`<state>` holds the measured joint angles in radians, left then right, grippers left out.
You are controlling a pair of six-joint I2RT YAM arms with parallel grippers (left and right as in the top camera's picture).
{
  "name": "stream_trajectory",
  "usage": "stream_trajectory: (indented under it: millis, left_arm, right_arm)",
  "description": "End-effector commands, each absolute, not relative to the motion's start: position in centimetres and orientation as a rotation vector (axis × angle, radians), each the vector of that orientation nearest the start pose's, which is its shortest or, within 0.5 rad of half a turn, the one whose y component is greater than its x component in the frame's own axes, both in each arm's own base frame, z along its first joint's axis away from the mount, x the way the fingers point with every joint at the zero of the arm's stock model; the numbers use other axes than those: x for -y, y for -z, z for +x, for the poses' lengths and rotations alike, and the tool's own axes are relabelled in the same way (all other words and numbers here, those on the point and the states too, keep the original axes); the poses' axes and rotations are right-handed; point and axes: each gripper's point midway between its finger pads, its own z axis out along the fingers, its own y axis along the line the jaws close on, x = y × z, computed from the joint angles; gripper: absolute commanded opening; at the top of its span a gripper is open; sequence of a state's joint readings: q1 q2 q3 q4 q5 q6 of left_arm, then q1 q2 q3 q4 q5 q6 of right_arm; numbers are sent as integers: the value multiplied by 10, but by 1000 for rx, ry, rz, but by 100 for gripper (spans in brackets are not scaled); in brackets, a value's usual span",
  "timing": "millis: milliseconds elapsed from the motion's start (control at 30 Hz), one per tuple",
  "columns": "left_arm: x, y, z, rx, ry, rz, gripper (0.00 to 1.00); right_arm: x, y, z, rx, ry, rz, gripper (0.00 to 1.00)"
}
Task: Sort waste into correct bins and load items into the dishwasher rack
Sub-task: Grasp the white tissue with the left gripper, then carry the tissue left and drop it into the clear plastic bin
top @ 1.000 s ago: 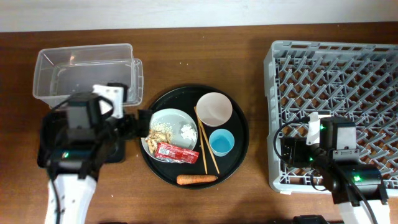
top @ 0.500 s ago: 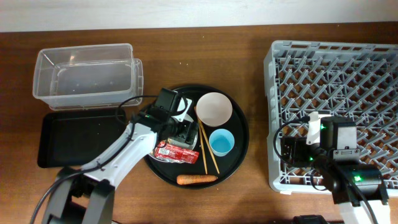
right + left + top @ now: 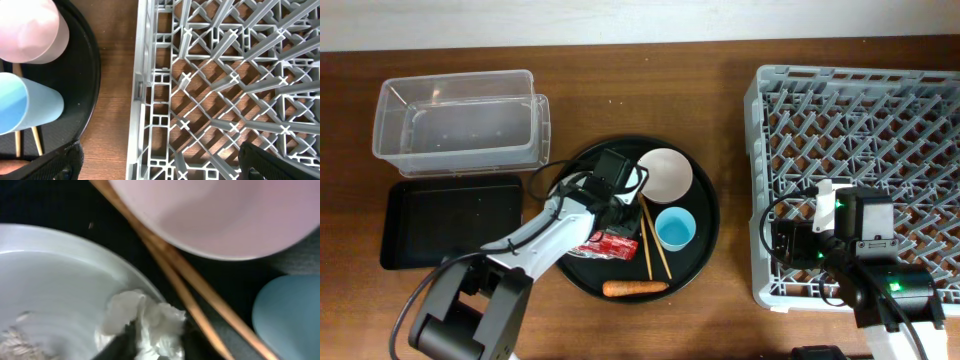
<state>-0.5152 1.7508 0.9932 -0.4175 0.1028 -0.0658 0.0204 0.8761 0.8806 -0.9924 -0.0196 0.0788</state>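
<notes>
My left gripper (image 3: pixel 618 207) is down on the pale grey plate (image 3: pixel 60 280) in the round black tray. Its dark fingers (image 3: pixel 120 349) press in from both sides on the crumpled white tissue (image 3: pixel 150 322). Beige scraps (image 3: pixel 15 342) lie further left on the plate. Beside it are the chopsticks (image 3: pixel 651 240), the bowl (image 3: pixel 665 174), the light-blue cup (image 3: pixel 676 229), the red wrapper (image 3: pixel 610 243) and the carrot (image 3: pixel 635 289). My right gripper (image 3: pixel 160 167) hangs open over the left edge of the grey rack (image 3: pixel 860 130), with nothing between its fingers.
The clear tub (image 3: pixel 455 125) stands at the back left, with the shallow black tray (image 3: pixel 450 220) just in front of it. The round black tray (image 3: pixel 705 250) sits mid-table. My left arm stretches from the front left across that tray's left side.
My left arm swung right from above the shallow black tray to the plate, dropped onto the tissue, and its jaws closed in from wide open. The right arm stayed still.
</notes>
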Motion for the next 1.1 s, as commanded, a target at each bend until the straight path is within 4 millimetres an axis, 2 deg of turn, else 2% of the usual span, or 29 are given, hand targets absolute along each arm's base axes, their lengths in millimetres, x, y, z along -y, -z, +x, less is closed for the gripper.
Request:
stream_trajectory:
  millis: [0,167,367,467,567,667,700,733,800,867,967,1067]
  left_arm:
    - [196,-24,331,-2690,242,625,17]
    - [199,-50,338,-2621,253,610,17]
    - [198,-68,340,-2578,258,599,17]
    - [183,-79,338,-2576,159,572,12]
    - [158,-99,327,-2589,81,531,6]
    - [120,-120,314,-2624,43,426,4]
    - [97,-126,308,-2653,2,326,2]
    - [49,-130,296,-2715,-72,67,0]
    - [24,-128,290,-2748,-92,-102,0]
    - [-10,-125,284,-2763,-117,-337,0]
    - [-64,-122,280,-2693,-148,-670,1]
    - [-106,-119,281,-2618,-181,-860,0]
  right_arm:
    - [-10,-181,234,-2534,-73,68,98]
    - [-10,-181,234,-2534,-72,68,98]
    - [-10,-181,234,-2534,-72,69,99]
    - [-10,-181,234,-2534,-72,68,98]
    - [-10,-181,234,-2534,-72,68,98]
    - [-10,-181,234,-2534,-72,68,98]
    - [-10,-181,234,-2535,-72,68,98]
    - [-10,-181,234,-2534,-72,68,98]
    - [-10,-181,234,-2534,-72,68,98]
    - [-10,-181,234,-2535,-73,68,98]
    - [-10,-180,233,-2541,-72,69,98]
    - [-10,-180,232,-2541,-72,69,98]
